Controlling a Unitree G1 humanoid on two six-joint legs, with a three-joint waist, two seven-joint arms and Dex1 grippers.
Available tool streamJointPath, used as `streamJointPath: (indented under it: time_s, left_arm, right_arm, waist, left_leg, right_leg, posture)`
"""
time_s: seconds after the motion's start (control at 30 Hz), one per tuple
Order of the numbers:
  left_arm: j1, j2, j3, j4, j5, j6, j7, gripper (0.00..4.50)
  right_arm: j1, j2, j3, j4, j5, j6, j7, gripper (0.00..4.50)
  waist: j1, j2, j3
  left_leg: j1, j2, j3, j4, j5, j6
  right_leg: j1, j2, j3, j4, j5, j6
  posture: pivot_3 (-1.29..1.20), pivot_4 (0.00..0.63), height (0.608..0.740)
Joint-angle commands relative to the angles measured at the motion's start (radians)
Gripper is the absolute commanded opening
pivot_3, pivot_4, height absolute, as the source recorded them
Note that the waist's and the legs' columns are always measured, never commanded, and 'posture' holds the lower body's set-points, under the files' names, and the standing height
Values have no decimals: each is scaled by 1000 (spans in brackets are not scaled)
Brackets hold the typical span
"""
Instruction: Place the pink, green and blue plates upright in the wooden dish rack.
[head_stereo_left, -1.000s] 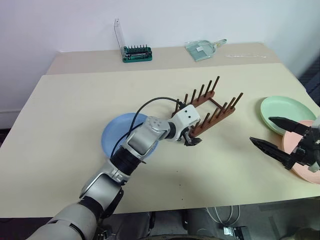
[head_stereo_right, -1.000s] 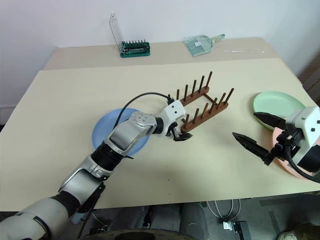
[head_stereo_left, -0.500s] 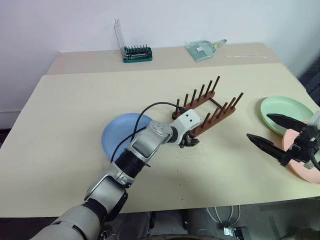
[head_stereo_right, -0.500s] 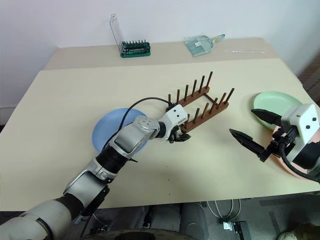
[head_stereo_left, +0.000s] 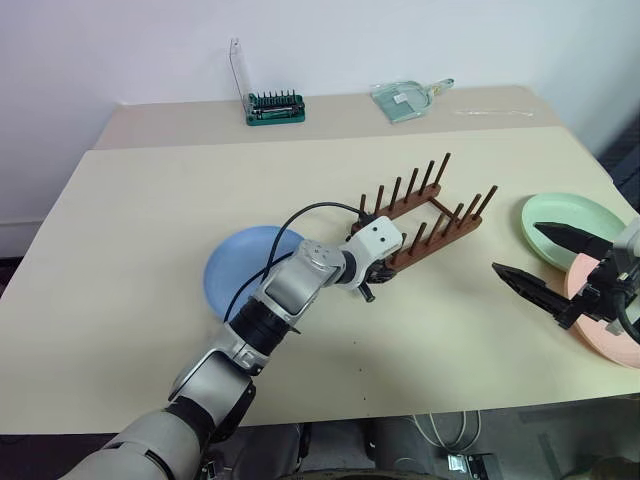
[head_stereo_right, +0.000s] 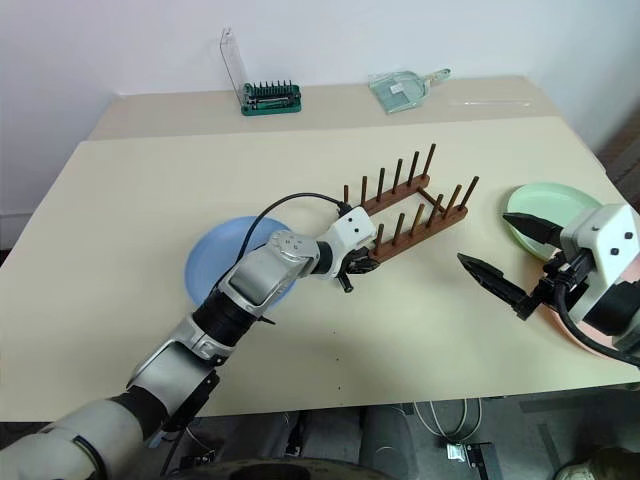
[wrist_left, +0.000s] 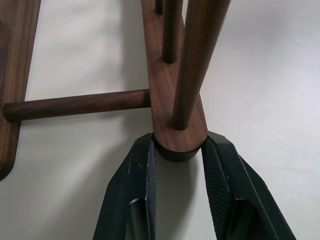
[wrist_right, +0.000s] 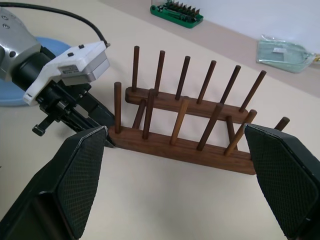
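Observation:
The wooden dish rack (head_stereo_left: 430, 215) stands empty at mid-table, its pegs upright. My left gripper (head_stereo_left: 372, 285) is at its near left end, and in the left wrist view both fingers (wrist_left: 137, 170) press the sides of one base rail's rounded end (wrist_left: 172, 100). The blue plate (head_stereo_left: 235, 270) lies flat under my left forearm. At the right edge, the green plate (head_stereo_left: 570, 215) lies flat with the pink plate (head_stereo_left: 612, 340) just in front of it. My right gripper (head_stereo_left: 520, 250) hovers wide open left of those two plates, holding nothing and pointing at the rack (wrist_right: 185, 145).
A green tool holder with a clear lid (head_stereo_left: 272, 105) and a clear dustpan (head_stereo_left: 405, 98) sit on a second table at the back. The table's right edge runs close to the green and pink plates.
My left gripper's fingers have closed onto the rack's rail end. The rack has shifted slightly to the right and away. The right gripper has stayed open in place.

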Motion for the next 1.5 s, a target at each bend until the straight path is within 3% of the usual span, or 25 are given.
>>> streamJointPath:
  time_s: [0.03, 0.17, 0.37, 0.57, 0.9, 0.97, 1.0, 1.13, 1.17, 1.33, 1.43, 1.5]
  left_arm:
    - [-60, 46, 29, 0, -29, -134, -128, 727]
    - [-69, 107, 5, -5, -64, -215, -310, 727]
    - [-62, 147, 4, -5, -74, -253, -435, 727]
    - [-35, 181, -41, 10, -14, -316, -476, 727]
    - [-39, 147, -41, 72, 23, -319, -456, 727]
    - [-46, 133, -26, 84, 10, -297, -457, 1753]
    - [-50, 127, -21, 93, 19, -307, -441, 2061]
    - [-71, 139, 0, 83, 15, -267, -440, 4190]
    - [-81, 158, 13, 57, 8, -213, -443, 4452]
    - [-143, 308, 87, -146, -95, 50, -549, 4452]
    - [-177, 334, 137, -198, -161, 127, -553, 4452]
    - [-195, 314, 189, -206, -214, 188, -532, 3926]
  right_arm:
    - [-18, -12, -34, 1, 26, -7, 6, 4500]
    - [-29, -21, -48, 8, 51, 3, 12, 4500]
    - [-24, -34, -72, -1, 74, 22, 16, 4500]
    - [-19, -37, -81, -5, 75, 31, 17, 4500]
    - [-13, -38, -73, 1, 48, 19, 21, 4500]
    - [-13, -37, -73, 0, 45, 17, 21, 4500]
    - [-12, -37, -73, 0, 45, 17, 21, 4500]
    - [-9, -36, -75, -2, 59, 27, 24, 4500]
    - [-8, -34, -73, -1, 73, 37, 26, 4500]
    - [21, -11, -43, -23, 169, 100, 34, 4500]
    - [13, -3, -22, -12, 227, 126, 29, 4500]
    - [26, -16, 4, -5, 214, 130, 46, 3950]
  waist:
    - [-2, 0, 0]
    - [-1, 1, 0]
    - [0, 0, 0]
    - [-1, 0, 0]
    - [0, 0, 0]
    - [0, 0, 0]
    - [0, 0, 0]
    - [0, 0, 0]
    - [-1, 0, 0]
    - [-4, 0, 0]
    - [0, 0, 0]
    - [2, 0, 0]
  left_leg:
    - [0, 0, 0, 0, 0, 0]
    - [-1, 0, 0, 0, 0, 0]
    - [-1, 0, 0, 0, 0, 0]
    - [0, 0, 0, 0, 0, 0]
    - [-1, 0, 0, 0, 0, 1]
    - [-1, 0, 0, 0, 0, 1]
    - [-1, 0, 0, 0, 0, 1]
    - [-1, 0, 0, 0, 0, 1]
    - [-1, 0, 0, 0, 0, 1]
    - [-1, 1, 0, 0, 0, 1]
    - [-1, 1, 0, 0, 0, 1]
    - [0, 0, -1, 0, 0, 1]
  right_leg:
    - [-1, 0, 0, 0, 0, 0]
    - [-1, 0, 0, 0, 1, -1]
    - [-1, 0, 0, 0, 2, -3]
    - [-1, 0, 0, 0, 2, -3]
    - [-1, 0, 0, 0, 2, -3]
    - [-1, 0, 0, 0, 2, -3]
    - [-1, 0, 0, 0, 2, -3]
    - [-1, 0, 0, 0, 2, -3]
    - [-1, 0, 0, 0, 2, -3]
    - [-2, 1, 0, 1, 1, -2]
    - [-2, 1, 0, 1, 2, -4]
    - [-1, 0, 0, 1, 2, -3]
  posture:
    - [0, 150, 740]
    - [0, 150, 740]
    - [0, 150, 740]
    - [0, 150, 740]
    - [0, 150, 740]
    - [0, 150, 740]
    - [0, 150, 740]
    - [0, 150, 740]
    - [0, 150, 740]
    - [0, 150, 740]
    - [0, 150, 740]
    - [0, 150, 740]
